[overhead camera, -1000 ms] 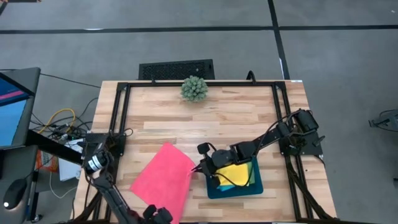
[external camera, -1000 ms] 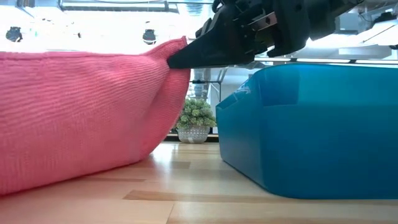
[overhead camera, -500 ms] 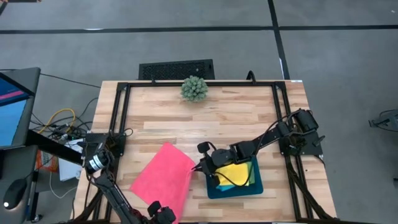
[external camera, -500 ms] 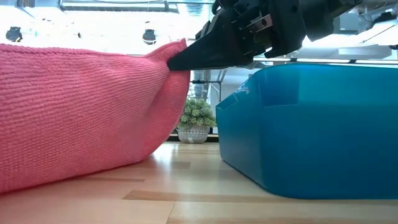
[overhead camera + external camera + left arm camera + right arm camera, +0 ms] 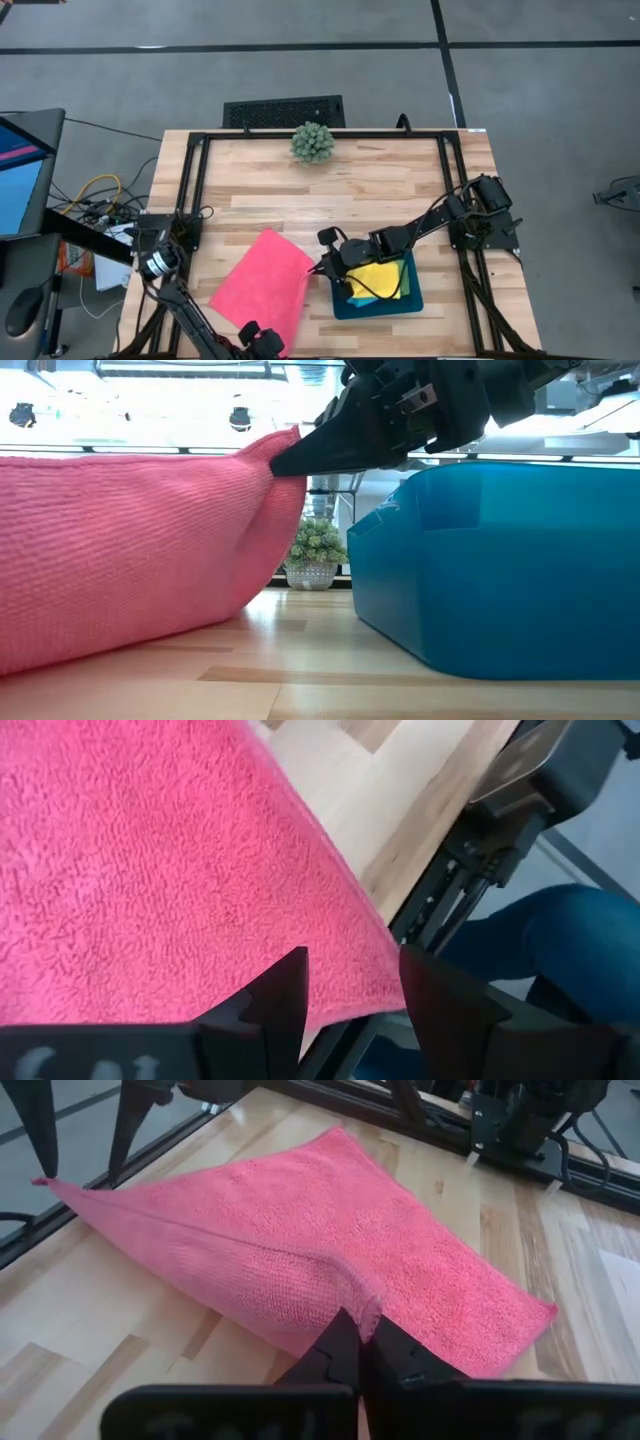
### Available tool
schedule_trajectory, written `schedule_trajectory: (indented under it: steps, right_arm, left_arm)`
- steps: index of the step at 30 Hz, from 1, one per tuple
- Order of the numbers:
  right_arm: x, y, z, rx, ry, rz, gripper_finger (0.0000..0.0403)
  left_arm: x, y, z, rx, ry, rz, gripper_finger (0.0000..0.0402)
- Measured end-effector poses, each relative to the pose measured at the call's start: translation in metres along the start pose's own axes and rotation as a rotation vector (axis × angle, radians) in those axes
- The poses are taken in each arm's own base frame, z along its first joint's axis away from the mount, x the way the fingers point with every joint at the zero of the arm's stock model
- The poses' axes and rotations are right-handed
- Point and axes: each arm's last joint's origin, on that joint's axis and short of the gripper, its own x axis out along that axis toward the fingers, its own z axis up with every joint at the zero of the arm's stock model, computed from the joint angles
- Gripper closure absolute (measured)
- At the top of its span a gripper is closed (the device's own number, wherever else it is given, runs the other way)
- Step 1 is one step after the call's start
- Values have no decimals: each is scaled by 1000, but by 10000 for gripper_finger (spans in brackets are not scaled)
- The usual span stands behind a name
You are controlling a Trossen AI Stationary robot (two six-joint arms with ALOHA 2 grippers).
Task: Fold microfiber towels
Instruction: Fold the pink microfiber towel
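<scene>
Right end effector (image 5: 360,1342) pinched closed; left end effector (image 5: 350,982) parted.

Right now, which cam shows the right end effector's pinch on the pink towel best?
Right wrist view: the right end effector is shut on a raised fold of the pink towel. Low view shows the pinch side-on, close. High view shows it small, beside the tray. Left wrist view shows towel and the left end effector, open.

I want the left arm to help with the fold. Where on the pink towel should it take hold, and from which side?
Probably the pink towel's free corner at the table's front edge, coming in from that edge. The right end effector already pinches the corner beside the teal tray, lifting it. The left end effector hovers open over the overhanging hem, which its fingers could straddle.
</scene>
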Motion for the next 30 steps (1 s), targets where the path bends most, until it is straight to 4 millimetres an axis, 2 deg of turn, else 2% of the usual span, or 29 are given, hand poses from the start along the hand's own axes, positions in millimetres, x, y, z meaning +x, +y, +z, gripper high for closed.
schedule_trajectory:
  steps: [7,14,20,22,26,30]
  right_arm:
    - [0,0,-1,0,7,1,386]
    - [0,0,-1,0,7,0,382]
    - [0,-1,0,1,0,-3,386]
    - [0,-2,0,3,1,-5,386]
    - [0,-3,-1,4,2,-7,381]
    - [0,-3,-1,3,2,-7,381]
  left_arm:
    - [11,-2,-2,1,34,-12,251]
    - [12,-6,-2,-45,34,-42,251]
    - [15,-2,-2,-97,125,-11,251]
    - [17,-3,1,-82,122,-14,251]
    - [22,-3,12,-90,9,-14,251]
    - [27,-3,22,-95,105,-1,251]
